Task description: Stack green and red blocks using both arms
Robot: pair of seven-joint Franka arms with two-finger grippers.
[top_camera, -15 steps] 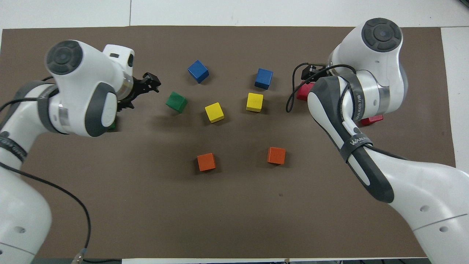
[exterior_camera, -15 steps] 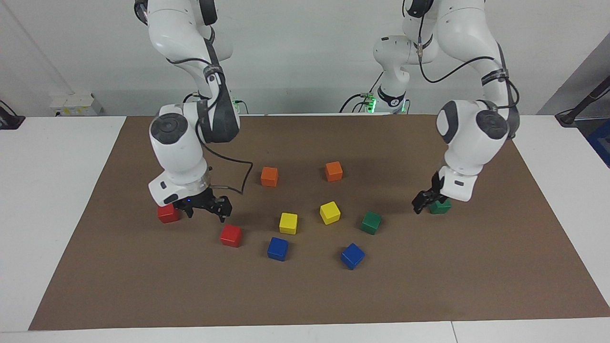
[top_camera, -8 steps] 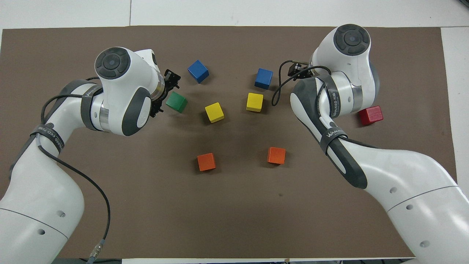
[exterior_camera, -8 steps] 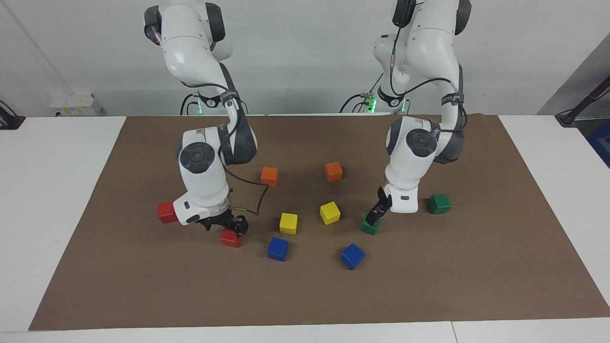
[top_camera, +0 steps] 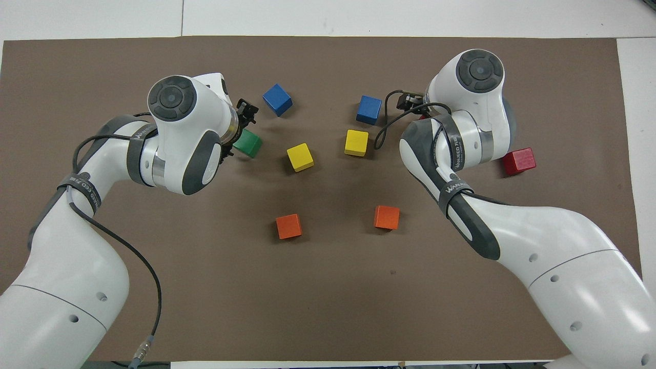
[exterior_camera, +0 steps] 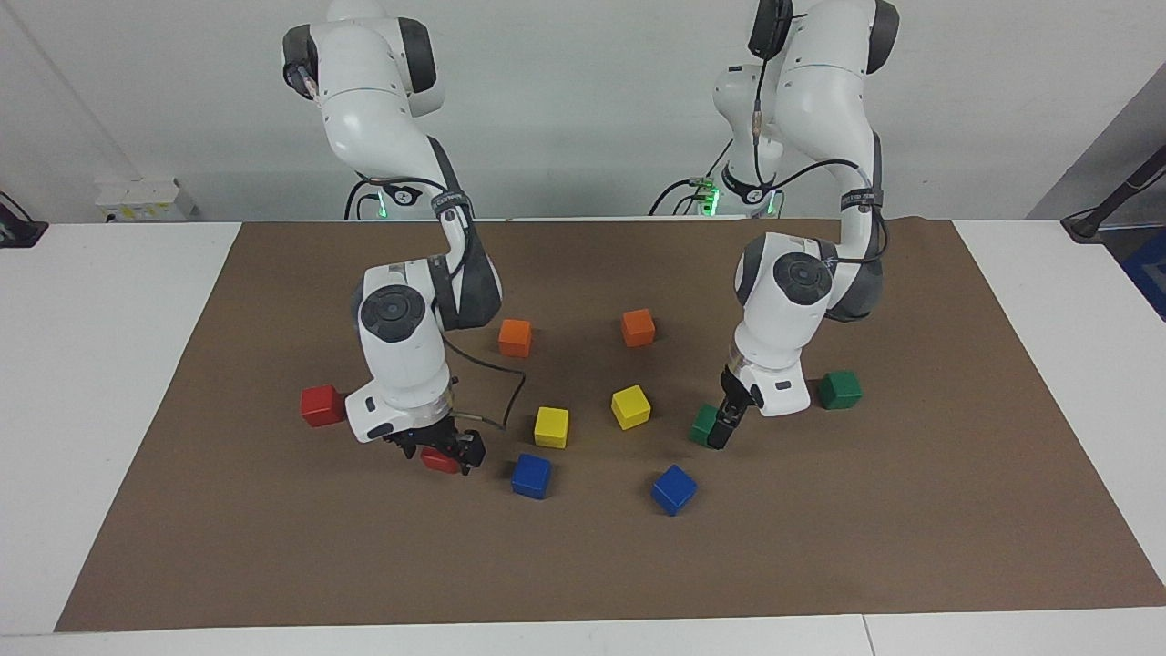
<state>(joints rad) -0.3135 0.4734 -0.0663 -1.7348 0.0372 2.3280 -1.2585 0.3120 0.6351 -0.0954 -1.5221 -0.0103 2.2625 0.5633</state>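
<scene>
Brown mat (exterior_camera: 273, 547): open pincers over red (exterior_camera: 441, 460), green blocks (exterior_camera: 702, 425).

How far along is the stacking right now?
Done: nothing is stacked; all four blocks sit singly on the mat. In hand: the left hand, open, is down at one green block, and the right hand, open, at one red block. Left: grasp, lift, stack on the other green block and other red block.

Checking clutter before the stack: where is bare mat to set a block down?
Bare mat lies between the orange cubes and the robots, and from the blue cubes to the mat edge farthest from the robots. Crowded: the yellow cubes mid-mat.
</scene>
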